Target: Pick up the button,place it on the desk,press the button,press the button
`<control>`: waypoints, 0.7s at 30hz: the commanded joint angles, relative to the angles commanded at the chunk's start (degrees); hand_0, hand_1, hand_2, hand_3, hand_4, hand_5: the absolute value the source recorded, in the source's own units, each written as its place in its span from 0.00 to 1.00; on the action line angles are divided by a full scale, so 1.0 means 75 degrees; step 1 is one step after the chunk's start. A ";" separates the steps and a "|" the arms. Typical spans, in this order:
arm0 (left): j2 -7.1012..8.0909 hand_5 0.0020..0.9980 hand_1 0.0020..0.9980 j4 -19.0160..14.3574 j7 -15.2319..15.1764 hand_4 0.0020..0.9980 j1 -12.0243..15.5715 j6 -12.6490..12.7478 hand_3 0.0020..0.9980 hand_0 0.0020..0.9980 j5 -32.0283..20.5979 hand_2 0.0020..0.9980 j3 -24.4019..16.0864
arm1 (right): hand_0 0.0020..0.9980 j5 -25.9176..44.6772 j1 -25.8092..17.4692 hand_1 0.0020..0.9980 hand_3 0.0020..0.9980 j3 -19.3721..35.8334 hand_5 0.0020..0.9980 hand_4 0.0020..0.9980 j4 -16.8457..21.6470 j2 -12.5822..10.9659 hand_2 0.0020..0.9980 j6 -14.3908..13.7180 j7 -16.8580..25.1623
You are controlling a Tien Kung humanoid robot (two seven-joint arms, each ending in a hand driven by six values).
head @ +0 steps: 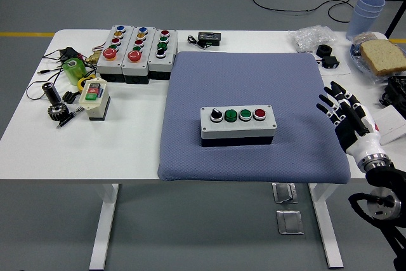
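A grey button box (238, 124) with a black knob, two green buttons and a red button (259, 114) sits on the blue-grey mat (247, 74) in the middle of the white table. My right hand (340, 108) hovers at the mat's right edge, to the right of the box and apart from it, fingers spread and holding nothing. My left arm is out of view.
Three more button boxes (136, 52) stand at the back left, with a small two-button box (95, 98), a gear and loose parts nearby. A black device (209, 39) lies at the back. Stacked cups (368, 12), a bag and bread (384, 55) are at the right.
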 joint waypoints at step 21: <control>0.0003 0.86 0.64 0.0000 -0.0005 0.33 -0.0063 0.0017 0.55 0.65 0.0003 0.63 0.0006 | 0.73 0.0039 0.0023 0.68 0.67 0.0071 0.34 0.74 -0.0085 0.0022 0.71 0.0245 -0.0241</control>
